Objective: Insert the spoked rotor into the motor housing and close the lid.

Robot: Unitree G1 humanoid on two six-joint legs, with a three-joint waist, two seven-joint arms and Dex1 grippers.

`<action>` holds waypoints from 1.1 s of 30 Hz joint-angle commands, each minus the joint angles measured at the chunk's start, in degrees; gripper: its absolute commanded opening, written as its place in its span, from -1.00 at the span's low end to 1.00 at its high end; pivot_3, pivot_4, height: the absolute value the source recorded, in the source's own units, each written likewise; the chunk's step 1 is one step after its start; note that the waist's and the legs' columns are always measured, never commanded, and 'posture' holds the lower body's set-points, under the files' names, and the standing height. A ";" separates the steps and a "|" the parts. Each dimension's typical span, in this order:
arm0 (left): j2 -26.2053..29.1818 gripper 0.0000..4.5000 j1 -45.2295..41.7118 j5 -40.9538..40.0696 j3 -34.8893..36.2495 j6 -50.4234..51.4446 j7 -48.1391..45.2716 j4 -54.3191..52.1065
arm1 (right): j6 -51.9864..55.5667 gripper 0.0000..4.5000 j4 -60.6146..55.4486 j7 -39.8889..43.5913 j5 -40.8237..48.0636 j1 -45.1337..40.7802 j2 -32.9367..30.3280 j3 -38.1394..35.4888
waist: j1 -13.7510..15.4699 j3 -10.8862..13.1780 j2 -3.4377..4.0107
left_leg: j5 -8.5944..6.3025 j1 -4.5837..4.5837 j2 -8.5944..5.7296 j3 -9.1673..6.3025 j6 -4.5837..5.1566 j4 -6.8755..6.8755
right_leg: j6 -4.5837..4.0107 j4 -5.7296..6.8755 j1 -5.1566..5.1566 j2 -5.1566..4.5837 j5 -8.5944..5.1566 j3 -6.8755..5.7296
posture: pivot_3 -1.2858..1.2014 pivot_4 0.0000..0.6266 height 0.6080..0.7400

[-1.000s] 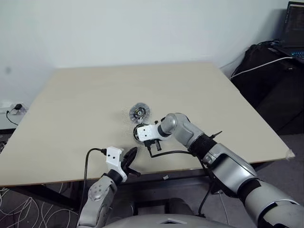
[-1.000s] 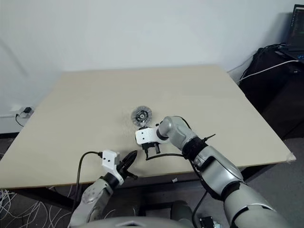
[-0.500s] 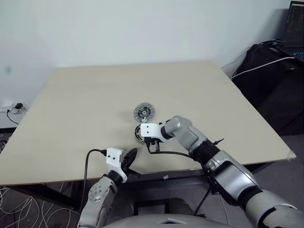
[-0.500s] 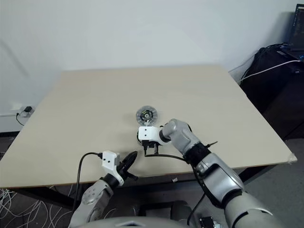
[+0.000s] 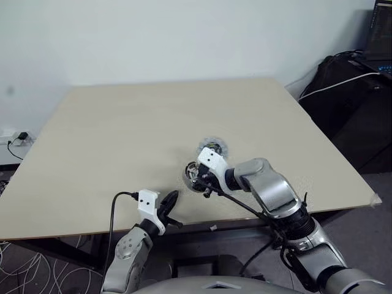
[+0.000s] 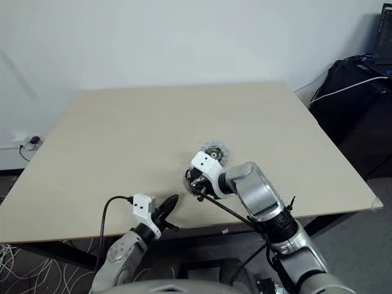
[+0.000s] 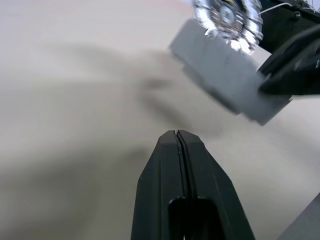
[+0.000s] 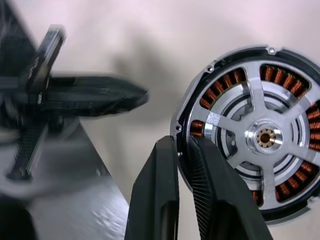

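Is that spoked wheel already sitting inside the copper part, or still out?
In. The spoked rotor lies within the motor housing, copper windings showing between its spokes. The lid lies apart.

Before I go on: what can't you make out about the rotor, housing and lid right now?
- Dark-rimmed spoked rotor over the copper-wound housing: right wrist view, frame edge cuts it; full seating unclear.
- Ribbed silvery lid: left wrist view, blurred, cut by top edge.
- Both eye views: assembly mostly behind the right gripper.
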 commanded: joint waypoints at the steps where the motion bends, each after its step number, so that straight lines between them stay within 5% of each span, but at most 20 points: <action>1: 0.03 -1.00 -1.09 -0.48 -0.36 0.18 -0.72 -0.93 | 10.13 -0.95 -2.54 -6.09 2.54 -2.93 6.28 -8.18 | -0.06 0.01 0.00 | 0.00 0.00 0.01 0.00 0.00 0.00 | 0.01 0.01 -0.02 0.01 0.00 0.01 | 0.03 -1.00 1.00; 9: -0.04 -1.00 -1.19 -0.70 0.14 0.32 -0.70 -0.51 | 11.01 -0.95 2.61 -18.11 7.35 -2.95 15.70 -16.25 | -0.15 0.02 0.02 | 0.00 -0.01 -0.03 0.01 -0.01 -0.11 | 0.08 -0.01 -0.06 -0.02 0.08 0.00 | 0.03 -1.00 1.00; 17: -0.47 -1.00 -0.65 -0.94 0.60 0.34 -0.49 -0.47 | 11.01 -0.95 3.57 -28.77 15.14 -0.58 18.42 -19.94 | -0.31 0.04 0.06 | 0.00 -0.03 -0.02 0.00 0.00 -0.17 | -0.18 -0.01 -0.12 0.00 0.22 0.01 | 0.03 -1.00 1.00; 33: -0.39 -1.00 -1.12 -1.38 0.62 0.80 -1.18 0.29 | 11.01 -0.95 5.07 -66.32 48.89 2.44 21.24 -27.25 | -0.96 0.11 0.15 | 0.14 -0.05 0.01 0.01 0.25 -0.18 | -0.02 -0.05 -0.10 0.00 0.00 0.02 | 0.03 -1.00 1.00</action>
